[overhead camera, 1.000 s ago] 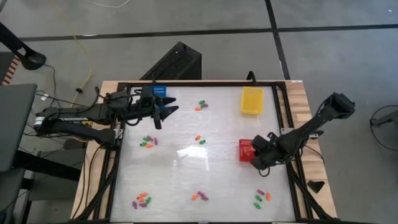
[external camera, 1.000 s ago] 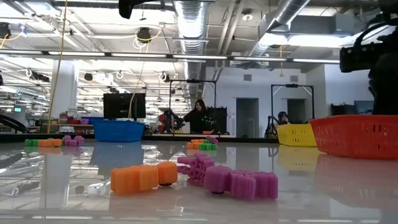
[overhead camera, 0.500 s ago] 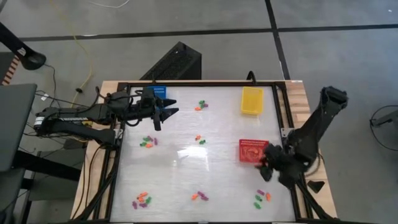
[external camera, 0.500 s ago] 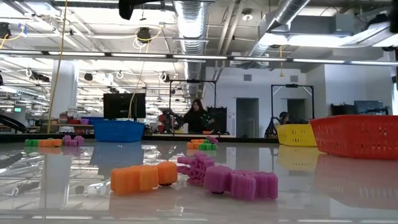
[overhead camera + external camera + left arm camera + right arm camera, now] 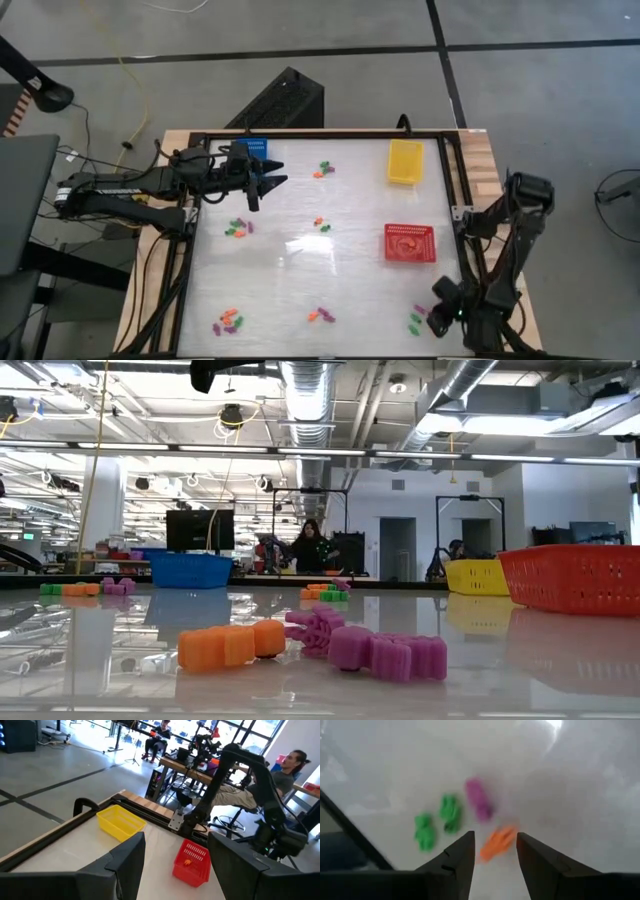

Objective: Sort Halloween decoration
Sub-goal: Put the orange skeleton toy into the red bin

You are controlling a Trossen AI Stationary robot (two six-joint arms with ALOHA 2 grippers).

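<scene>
Beside the red basket (image 5: 409,243), nothing of the right arm is showing any more: a second ago the right gripper (image 5: 446,314) was sitting at that basket's near edge, and it is now hanging well away from it, toward the table's (image 5: 300,280) front right corner, just over a small cluster of pieces (image 5: 419,317). Its wrist view is showing the fingers (image 5: 457,865) spread, empty, with an orange piece (image 5: 497,843) lying between them and a purple piece (image 5: 479,800) and two green pieces (image 5: 437,821) just beyond. One orange piece (image 5: 187,862) is lying inside the red basket. Other clusters are lying scattered across the table, away from that basket. Far across from the red basket, the left gripper (image 5: 268,177) is hovering by the blue basket (image 5: 257,147), unmoved, jaws spread and empty.
</scene>
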